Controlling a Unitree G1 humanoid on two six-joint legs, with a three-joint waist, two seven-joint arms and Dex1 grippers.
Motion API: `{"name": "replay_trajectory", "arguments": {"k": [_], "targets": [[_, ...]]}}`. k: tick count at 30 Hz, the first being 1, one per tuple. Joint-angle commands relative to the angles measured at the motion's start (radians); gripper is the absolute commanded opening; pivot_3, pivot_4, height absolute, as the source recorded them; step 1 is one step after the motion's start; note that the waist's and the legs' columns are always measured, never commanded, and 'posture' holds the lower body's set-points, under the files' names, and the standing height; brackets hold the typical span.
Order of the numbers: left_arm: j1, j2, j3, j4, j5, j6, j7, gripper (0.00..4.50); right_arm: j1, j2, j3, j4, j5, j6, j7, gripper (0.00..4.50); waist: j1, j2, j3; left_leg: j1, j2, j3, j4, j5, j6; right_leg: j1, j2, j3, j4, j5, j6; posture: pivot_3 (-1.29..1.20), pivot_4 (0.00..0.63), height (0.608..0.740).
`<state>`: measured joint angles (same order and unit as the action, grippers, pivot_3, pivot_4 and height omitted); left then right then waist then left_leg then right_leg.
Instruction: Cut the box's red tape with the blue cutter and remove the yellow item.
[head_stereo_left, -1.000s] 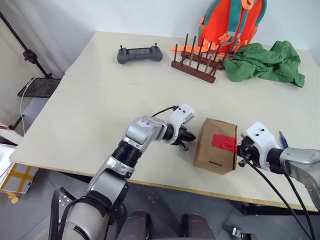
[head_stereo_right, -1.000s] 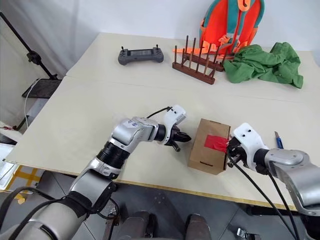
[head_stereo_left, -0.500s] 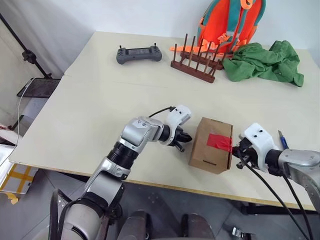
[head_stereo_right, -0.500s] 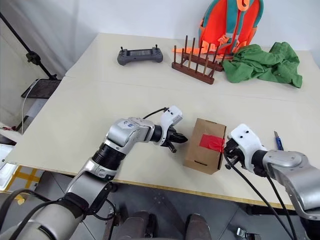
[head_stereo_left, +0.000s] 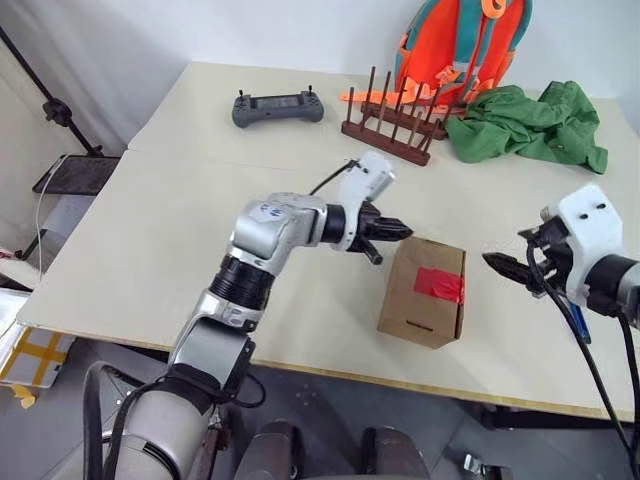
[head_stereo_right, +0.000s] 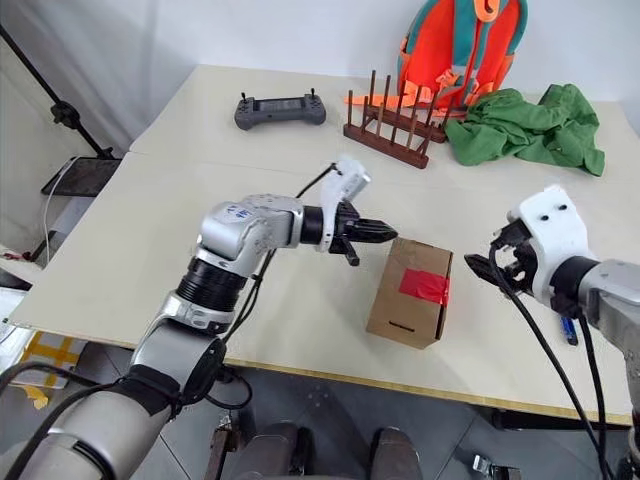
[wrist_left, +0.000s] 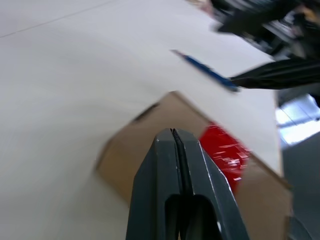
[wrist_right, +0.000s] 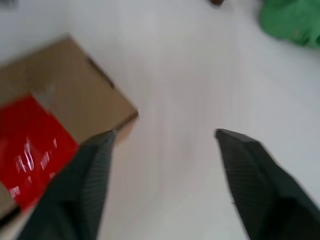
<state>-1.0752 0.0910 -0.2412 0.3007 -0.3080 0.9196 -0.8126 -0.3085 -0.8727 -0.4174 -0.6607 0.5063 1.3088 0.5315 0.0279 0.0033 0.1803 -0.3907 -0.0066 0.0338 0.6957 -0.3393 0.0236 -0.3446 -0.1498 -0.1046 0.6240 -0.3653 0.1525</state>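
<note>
— Box (head_stereo_left: 423, 291) with red tape (head_stereo_left: 438, 284) sits between my arms?
— Yes. My left gripper (head_stereo_left: 400, 231) hovers above its corner, fingers pressed together; my right gripper (head_stereo_left: 503, 266) hangs beside it, fingers spread.

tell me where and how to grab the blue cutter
Grip the blue cutter across the middle of its slim shaft, coming from above. It lies flat on the table on the far side of the box from the left arm, so the open right claw seems the likelier one.

no legible text, no labels, no brand marks, no numbers
</note>
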Motion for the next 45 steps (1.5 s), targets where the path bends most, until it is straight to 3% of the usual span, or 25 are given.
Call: {"name": "replay_trajectory", "arguments": {"k": [1, 4, 11, 22, 27, 34, 40, 45], "targets": [[-0.037, -0.004, -0.069, 0.024, 0.025, -0.075, -0.069, 0.00, -0.003, 0.027, 0.017, -0.018, 0.000, -0.007, -0.036, 4.46, -0.001, 0.000, 0.000, 0.000, 0.000, 0.000, 0.000, 0.000, 0.000, 0.000, 0.000, 0.000, 0.000, 0.000, 0.000, 0.00, 0.150, 0.740], [-0.040, 0.008, -0.168, 0.077, 0.112, -0.183, -0.100, 0.00, 0.031, 0.041, 0.065, -0.001, -0.023, -0.045, -0.055, 4.46, -0.001, 0.000, 0.000, 0.000, 0.000, 0.001, 0.000, 0.000, 0.000, 0.000, 0.000, 0.000, 0.000, 0.000, 0.000, 0.00, 0.150, 0.740], [-0.036, 0.002, -0.268, 0.194, 0.249, -0.359, -0.115, 0.00, 0.116, 0.038, 0.097, 0.025, -0.050, -0.116, -0.062, 4.46, 0.001, 0.000, 0.000, 0.000, 0.000, 0.001, 0.000, 0.000, 0.000, 0.000, 0.000, 0.000, 0.000, 0.000, 0.000, 0.00, 0.150, 0.740], [-0.017, -0.008, -0.282, 0.240, 0.314, -0.419, -0.153, 0.00, 0.245, -0.046, 0.121, 0.130, -0.138, -0.244, -0.046, 4.46, 0.004, -0.004, -0.002, 0.003, 0.000, 0.000, 0.001, 0.000, 0.000, 0.004, 0.000, -0.001, 0.000, 0.000, 0.000, 0.00, 0.150, 0.740], [-0.012, -0.011, -0.277, 0.235, 0.320, -0.415, -0.155, 0.00, 0.243, -0.042, 0.154, 0.194, -0.156, -0.305, -0.029, 4.46, -0.001, -0.005, -0.002, 0.003, 0.000, 0.001, 0.001, 0.000, 0.000, 0.004, 0.000, 0.000, 0.000, 0.000, 0.000, 0.00, 0.150, 0.740], [-0.014, -0.018, -0.264, 0.244, 0.325, -0.407, -0.144, 0.00, 0.305, -0.120, 0.229, 0.228, -0.221, -0.399, 0.036, 4.46, 0.001, -0.005, -0.002, 0.003, 0.001, 0.000, 0.001, 0.000, 0.000, 0.004, 0.000, 0.000, 0.000, 0.000, 0.000, 0.00, 0.150, 0.740], [-0.013, -0.022, -0.249, 0.254, 0.325, -0.404, -0.127, 0.00, 0.366, -0.149, 0.065, 0.225, -0.169, -0.390, 0.114, 4.46, 0.003, -0.006, -0.002, 0.003, 0.001, 0.000, 0.001, 0.000, 0.000, 0.004, 0.000, -0.001, 0.000, 0.000, 0.000, 0.00, 0.150, 0.740], [-0.015, -0.030, -0.239, 0.267, 0.329, -0.408, -0.116, 0.00, 0.249, -0.070, -0.094, 0.269, -0.030, -0.237, 0.108, 4.46, -0.001, -0.006, -0.002, 0.004, 0.001, 0.000, 0.002, 0.000, 0.000, 0.005, 0.000, 0.000, 0.000, 0.000, 0.000, 0.00, 0.150, 0.740]]}}
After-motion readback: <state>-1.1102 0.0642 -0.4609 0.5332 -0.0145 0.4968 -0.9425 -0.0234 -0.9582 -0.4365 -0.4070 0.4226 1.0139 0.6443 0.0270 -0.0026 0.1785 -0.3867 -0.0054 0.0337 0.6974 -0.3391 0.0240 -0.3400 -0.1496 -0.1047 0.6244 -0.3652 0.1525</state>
